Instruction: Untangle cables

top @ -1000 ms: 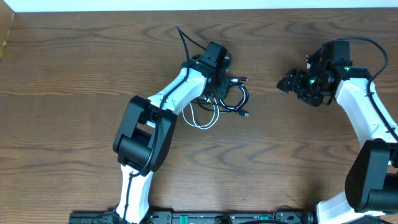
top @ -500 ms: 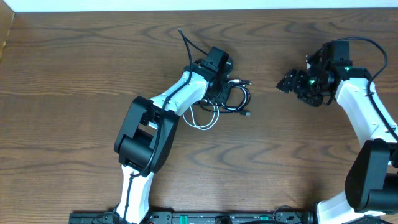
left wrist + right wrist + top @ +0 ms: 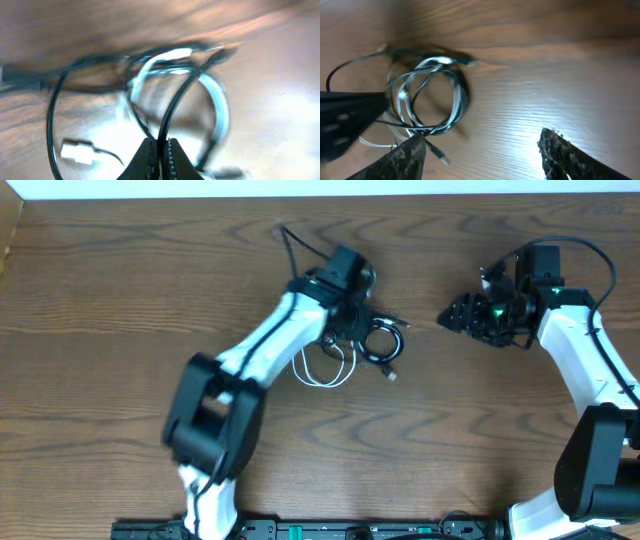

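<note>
The black cable (image 3: 384, 342) lies coiled at the table's middle, tangled with the white cable (image 3: 326, 373), which loops out to its left. My left gripper (image 3: 357, 323) is over the coil's left side. In the left wrist view it (image 3: 161, 151) is shut on one strand of the black cable (image 3: 176, 98), and a pale plug end (image 3: 77, 151) lies to the left. My right gripper (image 3: 447, 317) hovers to the right of the coil, apart from it. It (image 3: 482, 160) is open in the right wrist view, with the coil (image 3: 455, 100) ahead at upper left.
Brown wooden table (image 3: 480, 440) all round. A thick black wire (image 3: 295, 245) rises from the left arm behind the coil. The table's far edge (image 3: 320, 194) runs along the top, with a pale strip beyond it.
My left gripper has shut on the black cable and shifted the coil slightly right. The left arm's base section swung left. My right gripper edged left toward the coil, jaws a little narrower.
</note>
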`<control>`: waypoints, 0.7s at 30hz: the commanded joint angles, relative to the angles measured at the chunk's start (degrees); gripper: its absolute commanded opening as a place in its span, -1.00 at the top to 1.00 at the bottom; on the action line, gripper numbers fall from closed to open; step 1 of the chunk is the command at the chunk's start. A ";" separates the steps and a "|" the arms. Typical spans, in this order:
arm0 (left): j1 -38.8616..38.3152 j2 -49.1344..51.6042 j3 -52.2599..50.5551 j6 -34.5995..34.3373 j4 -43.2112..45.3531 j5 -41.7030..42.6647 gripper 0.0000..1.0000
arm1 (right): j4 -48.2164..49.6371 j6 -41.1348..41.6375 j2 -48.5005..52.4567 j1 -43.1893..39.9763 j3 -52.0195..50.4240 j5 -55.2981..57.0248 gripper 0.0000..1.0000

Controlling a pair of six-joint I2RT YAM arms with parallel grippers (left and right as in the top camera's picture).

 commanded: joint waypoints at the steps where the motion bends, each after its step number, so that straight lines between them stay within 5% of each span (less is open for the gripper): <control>1: 1.49 -8.39 1.46 -3.52 -1.55 11.67 0.85 | 1.64 -4.26 0.00 1.33 -0.07 -9.16 -0.40; 4: 2.69 -10.36 1.46 -3.74 -3.63 17.75 0.87 | 3.37 -4.22 0.00 2.54 -0.07 -11.15 -0.43; 21: 7.10 -10.82 1.57 -10.78 2.03 23.93 0.86 | 4.79 -5.07 0.02 5.90 -0.09 -10.82 -0.46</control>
